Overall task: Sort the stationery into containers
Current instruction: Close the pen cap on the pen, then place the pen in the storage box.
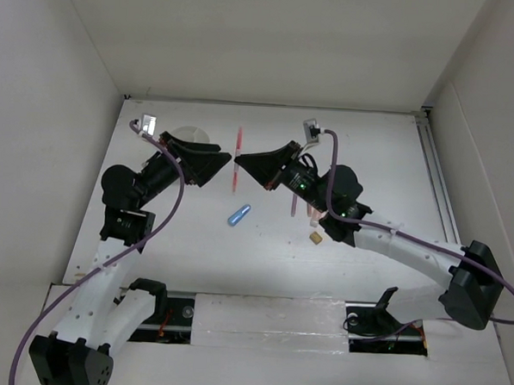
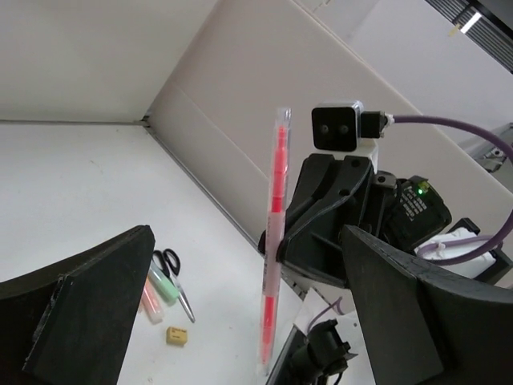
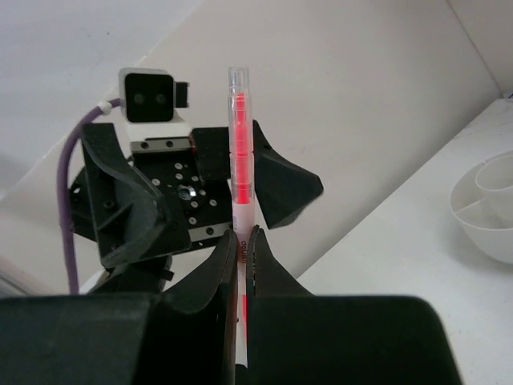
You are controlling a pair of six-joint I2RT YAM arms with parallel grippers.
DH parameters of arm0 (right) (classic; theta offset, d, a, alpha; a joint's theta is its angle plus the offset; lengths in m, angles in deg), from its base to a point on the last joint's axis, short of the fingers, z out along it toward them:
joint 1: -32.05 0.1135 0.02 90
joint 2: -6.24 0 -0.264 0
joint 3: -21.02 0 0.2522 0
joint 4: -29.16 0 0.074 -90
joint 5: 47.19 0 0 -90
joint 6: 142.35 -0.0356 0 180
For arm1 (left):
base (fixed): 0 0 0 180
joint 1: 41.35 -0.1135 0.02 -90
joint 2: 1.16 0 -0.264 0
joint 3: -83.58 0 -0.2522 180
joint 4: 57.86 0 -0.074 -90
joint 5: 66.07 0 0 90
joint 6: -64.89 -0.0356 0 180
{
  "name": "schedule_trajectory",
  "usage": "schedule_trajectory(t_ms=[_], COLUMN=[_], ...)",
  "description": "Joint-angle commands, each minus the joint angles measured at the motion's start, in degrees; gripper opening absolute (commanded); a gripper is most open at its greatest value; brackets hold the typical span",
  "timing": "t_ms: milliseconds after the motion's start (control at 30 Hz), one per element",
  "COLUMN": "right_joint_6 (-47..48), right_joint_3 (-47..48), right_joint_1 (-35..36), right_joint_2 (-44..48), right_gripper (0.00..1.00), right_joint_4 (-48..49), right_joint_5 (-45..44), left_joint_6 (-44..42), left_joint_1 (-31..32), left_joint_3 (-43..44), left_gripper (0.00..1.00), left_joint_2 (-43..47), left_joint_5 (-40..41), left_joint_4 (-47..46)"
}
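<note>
My right gripper (image 1: pixel 240 161) is shut on a thin red pen (image 1: pixel 236 157) and holds it in the air over the middle of the table. It shows upright in the right wrist view (image 3: pixel 240 136) between the fingertips (image 3: pixel 228 245). My left gripper (image 1: pixel 217 166) is open and empty, facing the pen from the left. The pen (image 2: pixel 275 241) stands in front of its spread fingers (image 2: pixel 88 309); whether they touch it I cannot tell. The white divided cup (image 1: pixel 194 134) sits behind the left gripper. A blue capsule (image 1: pixel 239 216) lies mid-table.
A pink pen (image 1: pixel 292 203) and a tan eraser (image 1: pixel 315 238) lie by the right arm. The left wrist view shows the scissors (image 2: pixel 172 273), a green highlighter (image 2: pixel 163 282), a pale pink highlighter (image 2: pixel 151 301) and the eraser (image 2: pixel 177 336) together. The cup's rim (image 3: pixel 481 204) shows at right in the right wrist view.
</note>
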Motion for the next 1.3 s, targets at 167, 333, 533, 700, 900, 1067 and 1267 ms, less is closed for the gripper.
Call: schedule_trajectory(t_ms=[167,333,533,700,900,1067,1267], right_joint_6=[1.0,1.0,0.5,0.0,-0.5,-0.6,-0.6], right_joint_3=[2.8,3.4,4.9,6.3,6.8,6.8,6.3], right_joint_1=[-0.5,-0.5,0.6,1.1,2.9,3.4,3.4], right_joint_2=[3.5,3.5,2.3,1.2,-0.7,-1.2,-1.2], right_gripper=[0.0,0.0,0.0,0.0,0.0,0.0,0.0], right_joint_4=[-0.1,-1.2,-1.2,-0.5,0.6,0.6,1.1], right_joint_5=[3.0,4.3,5.3,5.9,5.9,6.5,6.5], left_joint_6=[-2.0,-2.0,-1.4,-1.4,-1.4,-2.0,-2.5], left_joint_1=[0.1,0.1,0.1,0.1,0.1,0.1,0.1], left_joint_3=[-3.4,-3.9,-4.5,-5.0,-5.0,-4.5,-3.8], left_gripper=[1.0,0.99,0.91,0.83,0.71,0.56,0.2], left_joint_2=[2.1,2.1,0.9,0.3,0.9,1.4,1.4], left_joint_5=[-8.8,-14.6,-16.5,-17.1,-15.8,-14.5,-14.0], left_joint_4=[-5.1,-7.3,-9.1,-9.1,-9.8,-9.2,-7.2])
